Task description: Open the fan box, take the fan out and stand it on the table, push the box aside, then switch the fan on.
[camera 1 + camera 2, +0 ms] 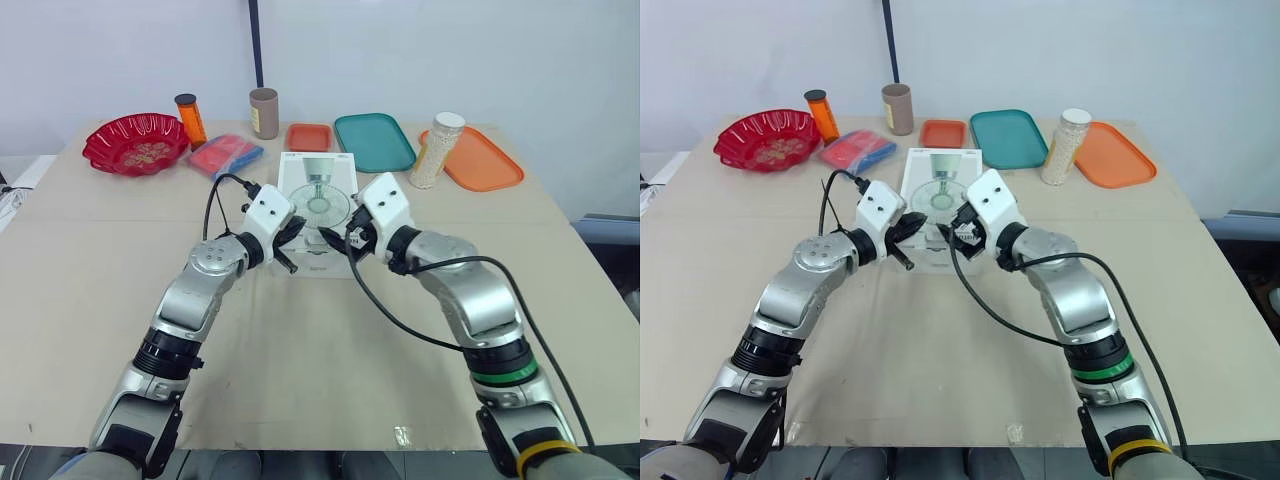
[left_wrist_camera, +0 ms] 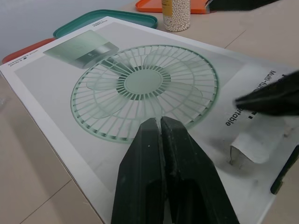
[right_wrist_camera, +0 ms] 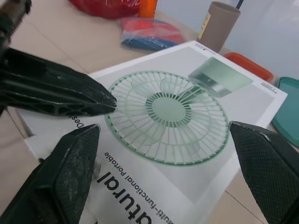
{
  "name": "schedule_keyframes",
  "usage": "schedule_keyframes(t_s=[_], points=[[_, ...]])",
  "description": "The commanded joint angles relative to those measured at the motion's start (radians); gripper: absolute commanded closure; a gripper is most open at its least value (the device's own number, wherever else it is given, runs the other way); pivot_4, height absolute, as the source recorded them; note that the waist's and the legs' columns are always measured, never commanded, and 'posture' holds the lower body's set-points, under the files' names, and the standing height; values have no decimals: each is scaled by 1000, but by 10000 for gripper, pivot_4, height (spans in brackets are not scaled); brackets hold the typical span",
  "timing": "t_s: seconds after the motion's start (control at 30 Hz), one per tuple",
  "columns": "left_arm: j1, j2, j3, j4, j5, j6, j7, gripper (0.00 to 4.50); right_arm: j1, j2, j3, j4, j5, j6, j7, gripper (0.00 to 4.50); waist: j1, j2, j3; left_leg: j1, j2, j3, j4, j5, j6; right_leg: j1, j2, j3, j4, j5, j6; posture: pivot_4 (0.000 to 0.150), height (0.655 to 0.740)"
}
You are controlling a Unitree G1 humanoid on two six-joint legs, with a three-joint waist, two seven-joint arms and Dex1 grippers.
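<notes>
The fan box point(image 1: 318, 195) lies flat in the middle of the table point(image 1: 90, 280), its printed fan face up. Over its near end we hold our left gripper point(image 2: 157, 122) with the fingers pressed together. Our right gripper point(image 3: 163, 127) hangs just beside it over the same end, fingers spread wide. Behind the box we see a teal tray point(image 1: 374, 141), a brown cup point(image 1: 264, 112) and a jar of white beads point(image 1: 435, 150).

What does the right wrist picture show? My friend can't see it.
A white fan box with a green fan printed on it lies flat on the table, and the right claw is open wide over it. The left claw, shut, reaches over the box too. A brown cup stands beyond it.
</notes>
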Motion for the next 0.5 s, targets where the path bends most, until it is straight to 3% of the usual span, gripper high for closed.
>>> schedule_keyframes(t_s=[0.03, 0.27, 0.5], points=[[-7, 5, 26, -36, 1, 7, 5, 43040, 92, -86, -66, -178, 81, 38, 88, 0, 2, 0, 0, 0, 0, 0, 0, 0, 0, 0, 0, 0, 0, 0, 0, 1500, 7400], [0, 2, 25, -42, 1, 12, 3, 43040, 254, -210, -65, -340, 154, 37, 189, 0, -3, 1, 0, 1, 0, 0, 0, 0, 0, 0, 1, 1, 0, 0, 0, 1500, 7400], [11, 3, 33, -62, -5, 32, 4, 43040, 233, -193, -9, -289, 109, 0, 156, 0, -1, 0, 0, 0, 0, 0, 0, 0, 0, 0, 1, 1, 0, 0, 0, 1500, 7400]])
